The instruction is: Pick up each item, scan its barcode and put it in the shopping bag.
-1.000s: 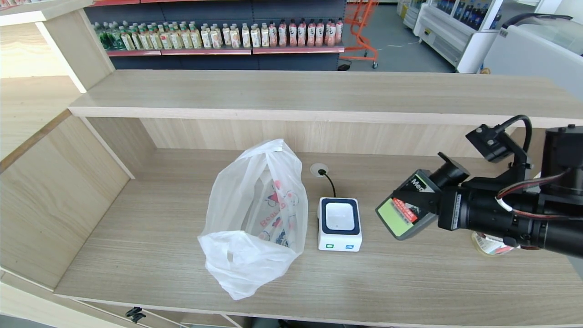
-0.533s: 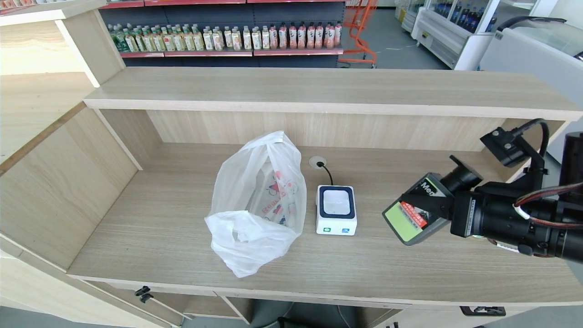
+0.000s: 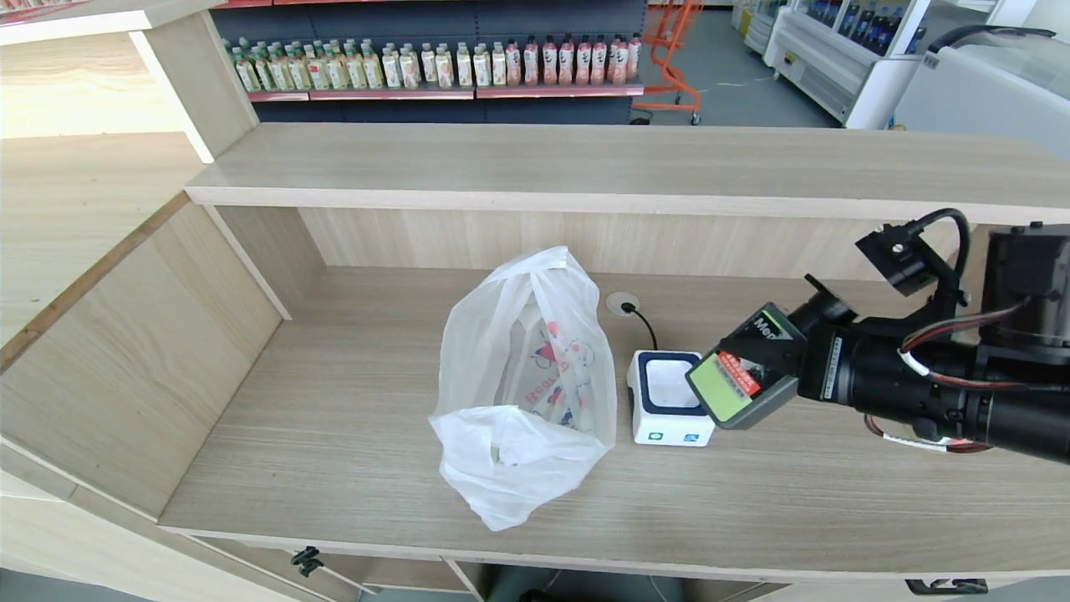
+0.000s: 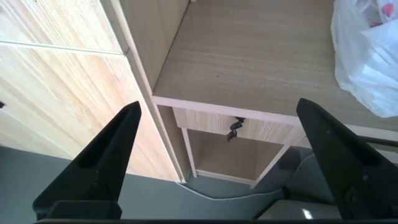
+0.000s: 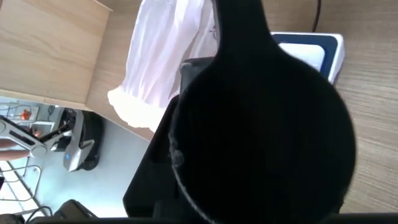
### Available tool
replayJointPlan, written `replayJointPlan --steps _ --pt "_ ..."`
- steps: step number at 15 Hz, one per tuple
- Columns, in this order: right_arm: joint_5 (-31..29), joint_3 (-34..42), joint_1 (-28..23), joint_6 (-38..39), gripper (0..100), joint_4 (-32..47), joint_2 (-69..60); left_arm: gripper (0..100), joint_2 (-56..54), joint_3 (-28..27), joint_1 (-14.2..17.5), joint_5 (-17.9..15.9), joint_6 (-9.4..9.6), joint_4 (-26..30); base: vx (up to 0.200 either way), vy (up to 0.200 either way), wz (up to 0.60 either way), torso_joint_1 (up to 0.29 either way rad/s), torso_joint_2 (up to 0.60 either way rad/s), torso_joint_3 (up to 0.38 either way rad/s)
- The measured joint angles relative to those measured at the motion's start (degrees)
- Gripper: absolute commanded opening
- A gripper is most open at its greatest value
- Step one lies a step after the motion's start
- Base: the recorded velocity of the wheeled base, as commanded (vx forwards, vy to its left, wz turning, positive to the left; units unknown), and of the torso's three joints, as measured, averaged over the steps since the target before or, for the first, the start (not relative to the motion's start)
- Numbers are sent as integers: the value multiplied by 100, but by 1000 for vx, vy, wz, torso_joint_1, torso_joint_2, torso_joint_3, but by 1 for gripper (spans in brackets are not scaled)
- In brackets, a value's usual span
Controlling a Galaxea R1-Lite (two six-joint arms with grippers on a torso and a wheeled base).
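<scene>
Left wrist view has the left tool (image 4: 214, 165) released, its two dark fingers spread wide and holding nothing, hanging off the front edge of the counter (image 4: 249, 56) above a drawer front (image 4: 205, 123). Farther in, the shopping bag (image 3: 522, 393) slumps on the counter. It is thin white plastic, its mouth gapes upward, and pink and blue cartoon print shows on its side. Just beside it, on the robot's right, sits the scanner (image 3: 664, 414), a white block with a dark-framed window facing up. The right tool (image 3: 777, 351) is clenched on the box (image 3: 720, 389), a small grey carton with a green face and a red label. It is held tilted in the air and overlaps the scanner's right edge in the head view. The box looks light and stiff-walled, probably thin card that a hard squeeze would dent. The present hold at one end seems sound, since it leaves part of the broad printed face bare for the scanner. The bag looks limp and slippery and will likely give if nudged, so the box is best lowered through the mouth from above. Behind the scanner its cable (image 3: 642, 322) runs to a hole in the counter.
</scene>
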Motion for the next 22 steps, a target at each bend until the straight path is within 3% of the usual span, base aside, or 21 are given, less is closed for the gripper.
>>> replayJointPlan --steps 6,10,12,16,22 --pt "-93 -706 29 -2 0 -16 887 100 0 0 0 -2 13 0 0 0 0 0 0 0" --pt "-653 -984 265 -33 0 -126 1497 100 0 0 0 -2 16 0 0 0 0 0 0 0" --pt "-735 -1058 438 -255 0 -552 1888 100 0 0 -4 0 11 1 0 0 0 0 0 0" --pt "-730 -901 652 -1768 0 -1858 2772 100 0 0 -4 -2 11 1 0 0 0 0 0 0" --pt "-719 -997 1036 -2415 0 -2882 3801 100 0 0 2 0 16 0 0 0 0 0 0 0"
